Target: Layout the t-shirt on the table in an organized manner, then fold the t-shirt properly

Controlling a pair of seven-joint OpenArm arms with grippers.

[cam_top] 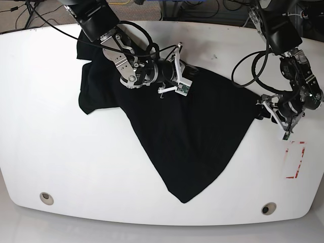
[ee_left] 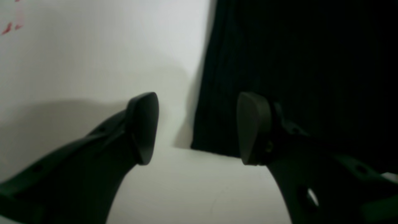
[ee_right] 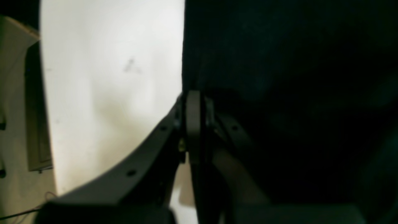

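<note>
The black t-shirt lies plain side up across the white table, bunched at the far left and tapering to a point at the near edge. My right gripper is at the shirt's far edge; in the right wrist view it is shut above the t-shirt, which lies dark to its right. My left gripper sits at the shirt's right corner. In the left wrist view it is open, one finger over the bare table and the other over the t-shirt, whose corner lies between them.
A red-and-white tape rectangle marks the table's right side, just below my left arm. Two grommet holes sit near the front edge. Cables run behind the table's far edge.
</note>
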